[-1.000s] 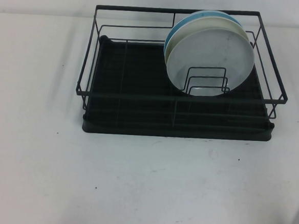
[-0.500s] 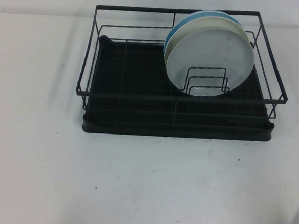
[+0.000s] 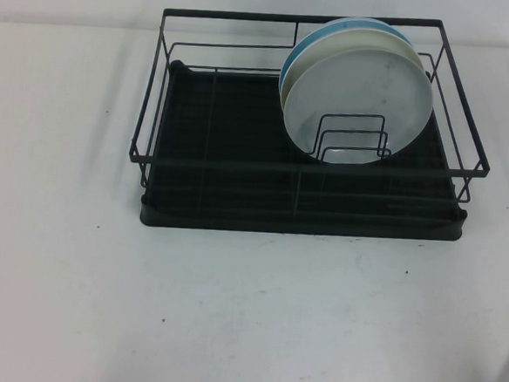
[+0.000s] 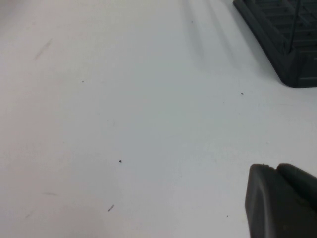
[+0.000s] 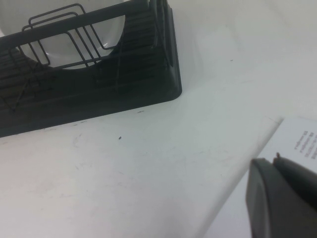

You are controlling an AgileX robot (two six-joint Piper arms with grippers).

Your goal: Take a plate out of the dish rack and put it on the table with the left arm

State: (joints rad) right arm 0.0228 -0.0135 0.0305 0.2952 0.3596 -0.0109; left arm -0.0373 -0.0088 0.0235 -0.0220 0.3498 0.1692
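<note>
Neither arm shows in the high view. Of the left pincer (image 4: 282, 201) only one dark corner enters its wrist view, cut off by the edge, and the same holds for the right pincer (image 5: 280, 198). Behind the plate (image 3: 361, 98) a cream plate (image 3: 284, 101) and a teal plate (image 3: 304, 44) show only as rim slivers. Printing on a white paper (image 5: 297, 144) at the counter (image 3: 246, 313) edge is too small to read.
</note>
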